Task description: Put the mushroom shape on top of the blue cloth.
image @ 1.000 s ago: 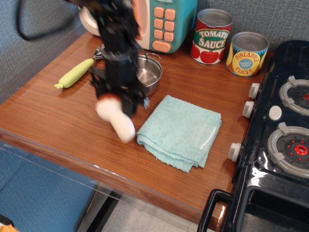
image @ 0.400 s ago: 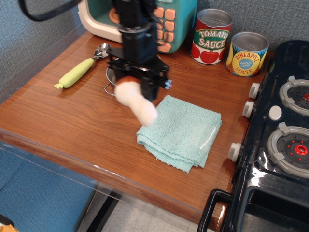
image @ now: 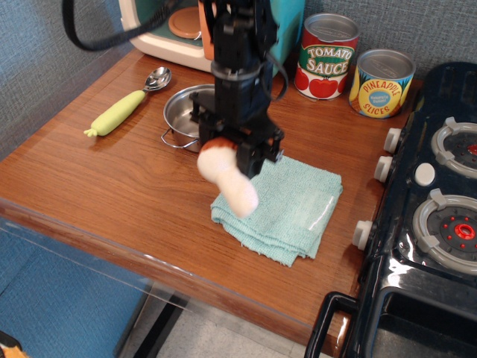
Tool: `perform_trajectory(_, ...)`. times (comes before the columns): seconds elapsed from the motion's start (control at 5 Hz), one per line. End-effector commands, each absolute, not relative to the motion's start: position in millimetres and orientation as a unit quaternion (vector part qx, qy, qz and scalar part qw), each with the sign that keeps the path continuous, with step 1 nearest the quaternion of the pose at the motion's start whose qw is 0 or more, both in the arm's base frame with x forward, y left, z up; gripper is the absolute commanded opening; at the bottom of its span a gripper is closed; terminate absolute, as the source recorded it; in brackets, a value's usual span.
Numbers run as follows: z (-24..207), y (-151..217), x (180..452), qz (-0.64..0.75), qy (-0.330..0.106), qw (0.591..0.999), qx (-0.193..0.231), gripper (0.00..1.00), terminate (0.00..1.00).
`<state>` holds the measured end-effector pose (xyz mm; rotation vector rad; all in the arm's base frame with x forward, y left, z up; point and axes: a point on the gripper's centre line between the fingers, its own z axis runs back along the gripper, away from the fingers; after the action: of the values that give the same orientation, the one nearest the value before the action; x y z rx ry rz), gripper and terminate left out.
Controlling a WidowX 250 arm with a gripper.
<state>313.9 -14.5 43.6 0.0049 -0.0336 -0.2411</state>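
The mushroom shape [image: 227,177] has a white fuzzy stem and a brown cap. My gripper [image: 227,149] is shut on its cap end, and the stem hangs down toward the front. It is held in the air over the left edge of the blue cloth [image: 287,209], a folded teal terry towel on the wooden counter. The gripper's black body stands just above the cloth's back-left corner.
A steel pan [image: 186,115] sits behind-left of the cloth, partly hidden by the arm. A green-handled spoon [image: 123,110] lies at the left. Tomato sauce [image: 326,56] and pineapple [image: 381,83] cans stand at the back, a toy microwave [image: 182,30] back left, a black stove [image: 440,201] right.
The gripper has carried the mushroom to the right, from left of the cloth and in front of the pan to over the cloth's left edge. The pan is still partly hidden.
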Motion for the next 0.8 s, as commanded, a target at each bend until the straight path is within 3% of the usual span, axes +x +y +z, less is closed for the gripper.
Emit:
perform_trajectory(0.0,56,-12,318,-0.128,-0.043,0.991,-0.002,1.00,0.00)
perform_trajectory(0.6,93,-5,317,-0.134,-0.068,0.989,-0.015,1.00,0.00)
